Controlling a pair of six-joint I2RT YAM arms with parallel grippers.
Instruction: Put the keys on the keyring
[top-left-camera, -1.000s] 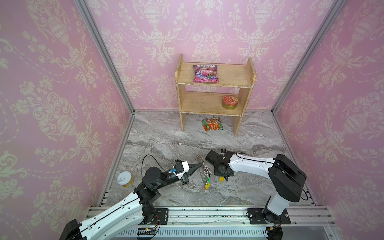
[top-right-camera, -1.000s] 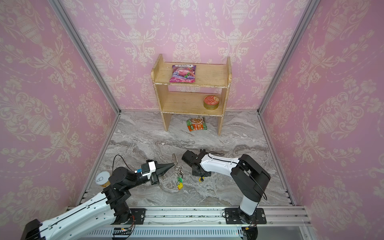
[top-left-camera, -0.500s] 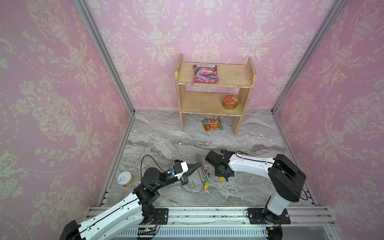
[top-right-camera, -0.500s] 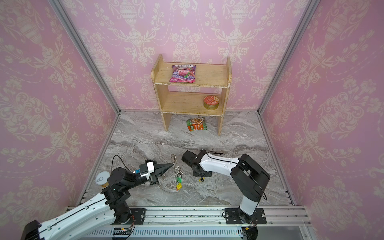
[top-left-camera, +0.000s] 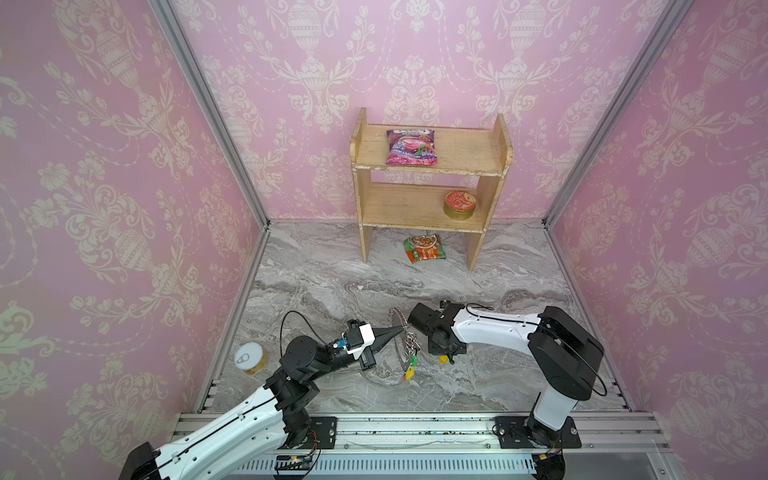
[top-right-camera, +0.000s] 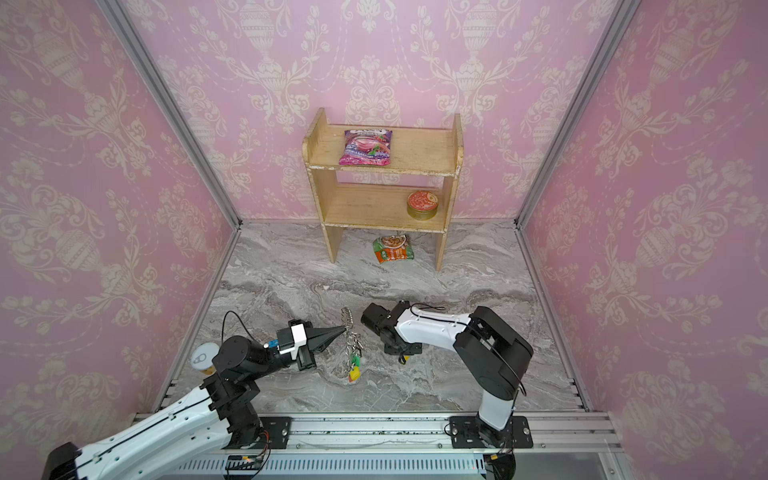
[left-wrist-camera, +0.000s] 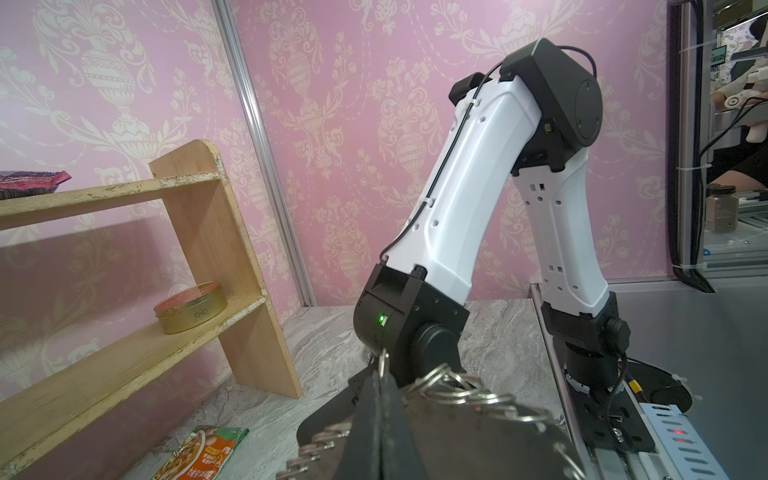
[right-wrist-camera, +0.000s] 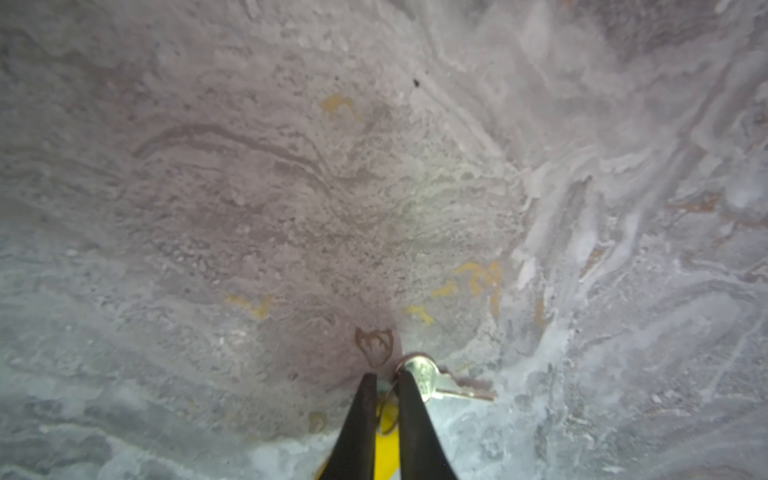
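Far on the left, a small yellow tin can with a silver lid (top-left-camera: 248, 359) stands on the grey marble tabletop (top-left-camera: 332, 282). Next comes the left gripper (top-left-camera: 401, 328). Its two black fingers are pressed tight together on the rim of the keyring (top-left-camera: 396, 316), a big flat grey-brown hoop with many little silver loops along its edge. The keyring hangs upright in the air above the middle of the tabletop, between the two arms. Low on it hang small silver keys (top-left-camera: 409, 370) with green and yellow plastic tags.

Just to the right, the right gripper (right-wrist-camera: 384, 378) points straight down at the marble. Its fingers are almost together, with a thin gap. A yellow plastic tag (right-wrist-camera: 386, 415) shows in that gap, and its silver key (right-wrist-camera: 428, 382) lies flat beside one finger. I cannot tell if the fingers squeeze the tag.
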